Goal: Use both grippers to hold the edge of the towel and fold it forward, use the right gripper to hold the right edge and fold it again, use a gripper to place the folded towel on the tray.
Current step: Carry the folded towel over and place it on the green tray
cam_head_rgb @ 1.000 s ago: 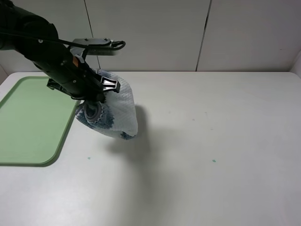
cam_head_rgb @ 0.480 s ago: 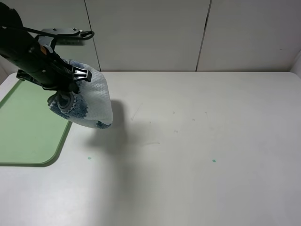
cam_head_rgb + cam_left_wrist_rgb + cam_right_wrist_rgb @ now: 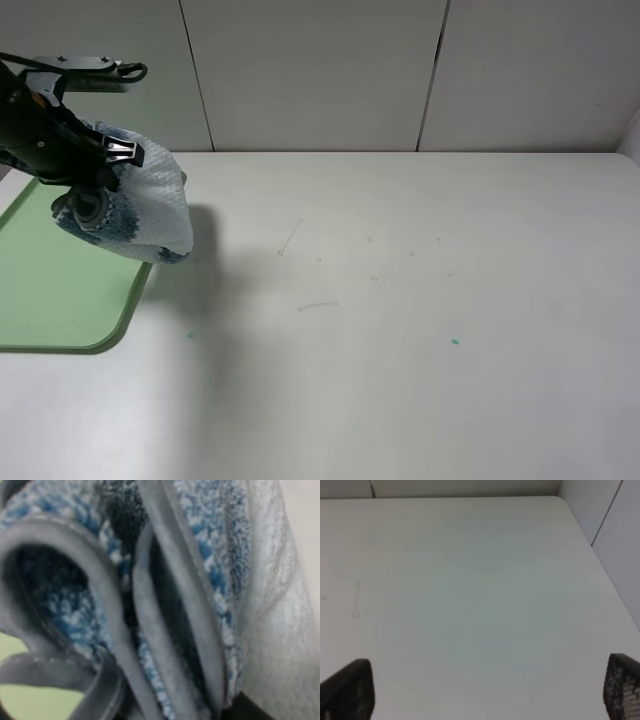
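White table (image 3: 420, 330), tray (image 3: 60, 290) at left edge

The left arm (image 3: 35, 125) reaches in from the left edge of the high view, its black wrist angled downward and a camera bracket jutting out above it. The left gripper (image 3: 95, 195) is closed on the folded towel (image 3: 145, 215), which hangs from the jaws in the air. The right gripper (image 3: 480, 687) does not appear in the high view; in its own wrist view the two black fingertips (image 3: 347, 687) stand far apart, holding nothing, above the bare white table (image 3: 470, 580).
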Controlling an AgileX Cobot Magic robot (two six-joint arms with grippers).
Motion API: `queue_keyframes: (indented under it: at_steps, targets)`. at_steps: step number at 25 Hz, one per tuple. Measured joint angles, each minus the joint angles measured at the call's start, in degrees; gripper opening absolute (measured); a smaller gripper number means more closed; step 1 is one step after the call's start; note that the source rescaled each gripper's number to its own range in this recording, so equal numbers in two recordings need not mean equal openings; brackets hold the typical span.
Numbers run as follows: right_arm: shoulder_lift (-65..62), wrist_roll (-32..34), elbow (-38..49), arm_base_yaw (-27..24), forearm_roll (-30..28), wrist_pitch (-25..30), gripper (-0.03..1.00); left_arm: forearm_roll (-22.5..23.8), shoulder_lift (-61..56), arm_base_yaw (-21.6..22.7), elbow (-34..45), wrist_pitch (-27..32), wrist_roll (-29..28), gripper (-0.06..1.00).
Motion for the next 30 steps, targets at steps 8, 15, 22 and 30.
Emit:
queue_keyframes:
  at_steps: [8,15,22,30]
  targets:
    - [0.0,0.0,0.0,0.0,0.0,0.0,1.00,0.0,-0.1,6.9,5.3,-6.7,2.4,0.15]
    - [0.0,0.0,0.0,0.0,0.0,0.0,1.00,0.0,-0.1,11.8,9.5,-15.7,3.4,0.15]
    - [0.0,0.0,0.0,0.0,0.0,0.0,1.00,0.0,-0.1,14.7,12.3,-22.6,3.4,0.15]
    - [0.0,0.0,0.0,0.0,0.0,0.0,1.00,0.0,-0.1,15.1,13.3,-23.6,3.4,0.15]
